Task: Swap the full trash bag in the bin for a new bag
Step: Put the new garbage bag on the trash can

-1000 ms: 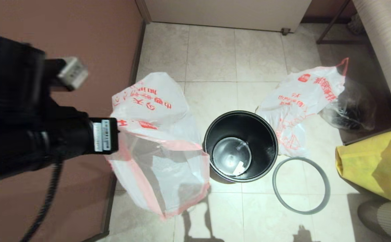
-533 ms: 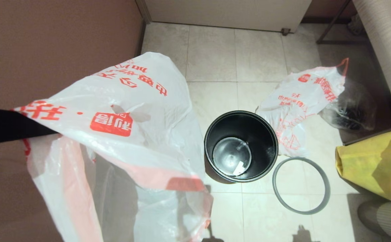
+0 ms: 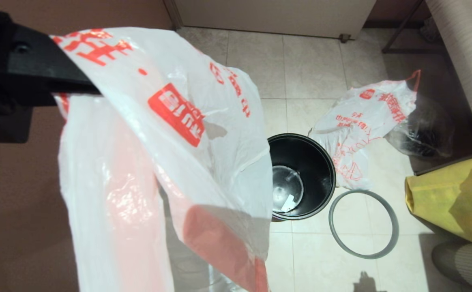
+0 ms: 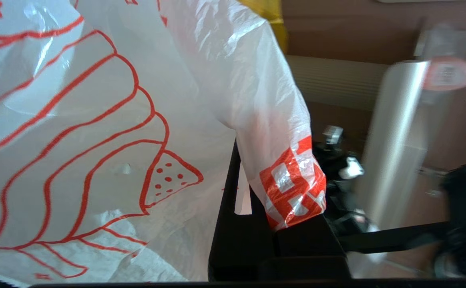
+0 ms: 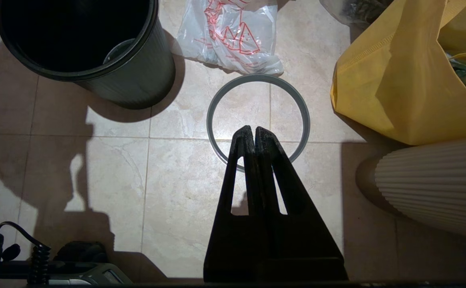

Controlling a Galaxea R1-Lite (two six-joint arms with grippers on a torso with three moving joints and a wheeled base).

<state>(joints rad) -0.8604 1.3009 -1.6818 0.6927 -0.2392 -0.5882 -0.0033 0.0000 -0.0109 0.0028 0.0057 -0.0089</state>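
Observation:
My left gripper [image 4: 253, 200] is shut on the new bag [image 3: 171, 134], pinching its red-printed edge [image 4: 293, 188]. The thin white see-through bag hangs high and close in the head view, draped over the black fingers [image 3: 37, 77] and hiding the bin's left rim. The black bin [image 3: 325, 162] stands empty on the tiles, a scrap of paper on its bottom. Its grey ring [image 3: 363, 192] lies flat on the floor beside it. The full trash bag [image 3: 361, 121] lies crumpled behind the ring. My right gripper [image 5: 254, 130] is shut and empty, held high and pointing toward the ring [image 5: 209, 120].
A clear bag with dark contents [image 3: 422, 134] lies by the full trash bag. A big yellow bag [image 3: 451, 198] and a ribbed cream object [image 3: 463, 259] stand at the right. A brown wall [image 3: 17, 202] runs along the left. Bare tiles lie in front of the bin.
The left gripper has lifted the new bag off the floor, up and closer to the head camera; the bag now hangs over part of the bin. The right gripper has not moved.

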